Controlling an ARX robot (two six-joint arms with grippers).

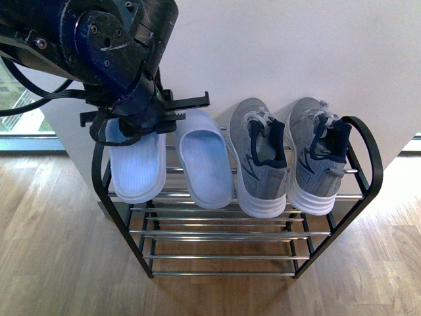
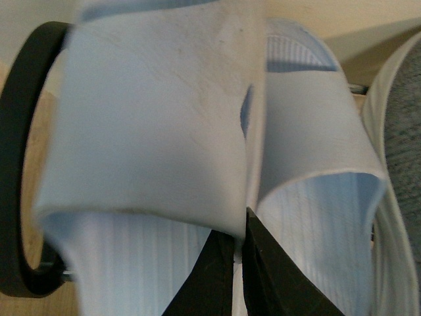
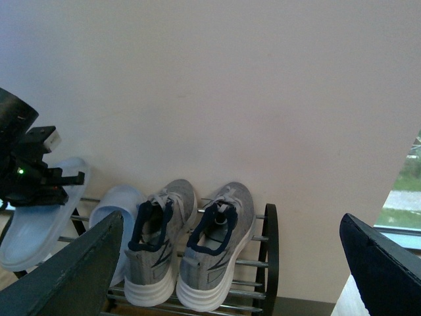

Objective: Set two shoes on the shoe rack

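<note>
Resting side by side on the top tier of the shoe rack [image 1: 360,141], toes toward the wall and heels toward the robot, the two shoes [image 1: 288,158] already look to be in their place, touching or nearly touching one another, with a pair of pale blue slippers [image 1: 168,164] just beside them on the same chrome bars. Judging by their knit uppers and thick white soles, these sneakers should be light and soft above but firm below: the fabric will give and crease under a pinch, while the sole edge holds its shape and is probably smooth enough to slip. The best hold is likely the padded navy collar at the heel, where one finger can go inside the opening and one outside; the laces are too loose to trust. The left gripper [image 1: 148,112] hovers over the nearer slipper, and the left wrist view shows its dark fingers [image 2: 260,263] close together, seemingly pinching the edge of a slipper strap, though contact is hard to confirm. The right gripper [image 3: 230,276] hangs well clear of the rack, its jaws wide apart and holding nothing.
</note>
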